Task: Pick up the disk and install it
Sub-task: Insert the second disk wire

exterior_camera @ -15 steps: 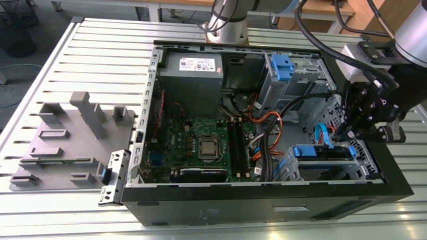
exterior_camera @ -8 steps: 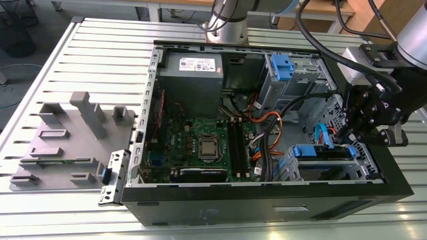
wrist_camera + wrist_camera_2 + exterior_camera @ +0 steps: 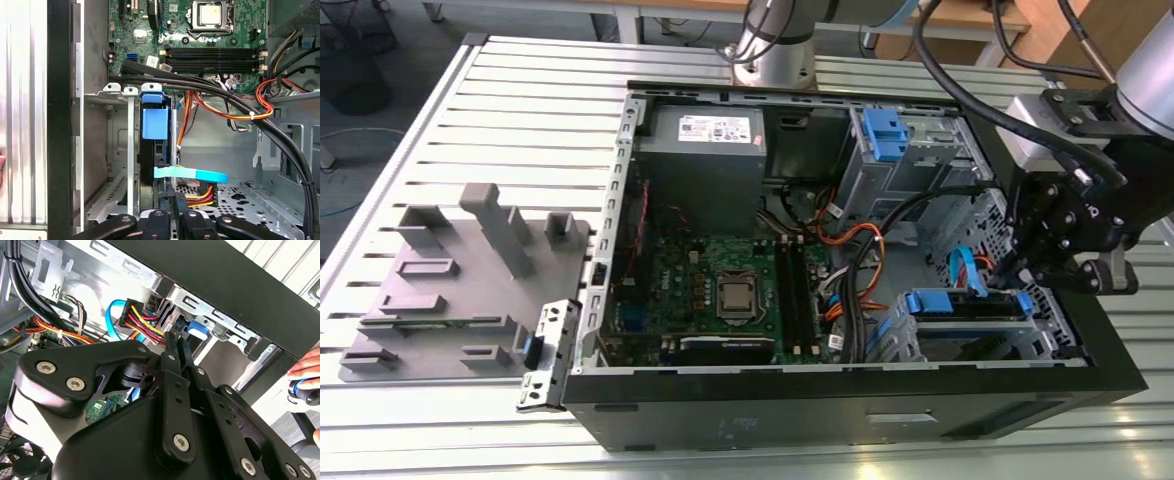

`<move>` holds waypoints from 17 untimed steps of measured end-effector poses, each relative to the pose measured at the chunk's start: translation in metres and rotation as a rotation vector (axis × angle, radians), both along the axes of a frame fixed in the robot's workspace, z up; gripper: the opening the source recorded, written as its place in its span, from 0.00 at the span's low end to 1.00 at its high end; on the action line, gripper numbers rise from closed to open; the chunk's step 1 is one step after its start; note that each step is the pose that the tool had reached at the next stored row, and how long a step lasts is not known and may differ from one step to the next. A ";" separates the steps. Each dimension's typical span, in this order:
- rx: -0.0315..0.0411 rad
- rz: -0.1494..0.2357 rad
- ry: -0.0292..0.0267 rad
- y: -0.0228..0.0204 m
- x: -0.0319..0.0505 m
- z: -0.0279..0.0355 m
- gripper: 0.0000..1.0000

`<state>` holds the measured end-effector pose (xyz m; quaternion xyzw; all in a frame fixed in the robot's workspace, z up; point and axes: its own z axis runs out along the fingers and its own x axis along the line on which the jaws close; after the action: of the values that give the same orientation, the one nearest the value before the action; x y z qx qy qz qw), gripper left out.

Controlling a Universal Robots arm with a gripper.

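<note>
The disk [image 3: 152,150] sits edge-on in the drive bay at the front bottom corner of the tower, blue carrier tab facing up into the case. So the pickup part looks done, and my read is we're at the seating stage of the install.

Big stuff first: a slatted metal counter [image 3: 507,120] with the open PC case [image 3: 854,420] lying on its side, plus a grey moulded fixture [image 3: 454,290] beside it on the exterior view's left. Inside are the motherboard [image 3: 720,290], the power supply [image 3: 707,140] and another drive cage with a blue handle [image 3: 887,135].

The claw [image 3: 176,340] is narrow, fingers practically together, tips right at the disk's end by the bay. Can't tell if it's pinching anything or just pressing.

A light blue data cable [image 3: 190,174] and a red-yellow power plug [image 3: 200,192] hang just beside the fingers. Finishing the seat, I'd guess, calls for a straight push along the bay rails without snagging those.
</note>
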<state>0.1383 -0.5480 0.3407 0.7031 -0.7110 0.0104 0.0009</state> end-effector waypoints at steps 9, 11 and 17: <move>-0.0002 -0.001 0.0000 -0.0074 0.0000 0.0001 0.16; -0.0002 -0.001 0.0000 -0.0090 0.0000 0.0001 0.16; -0.0002 -0.001 0.0000 -0.0096 0.0000 -0.0012 0.16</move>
<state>0.1383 -0.5575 0.3395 0.7026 -0.7115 0.0104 0.0010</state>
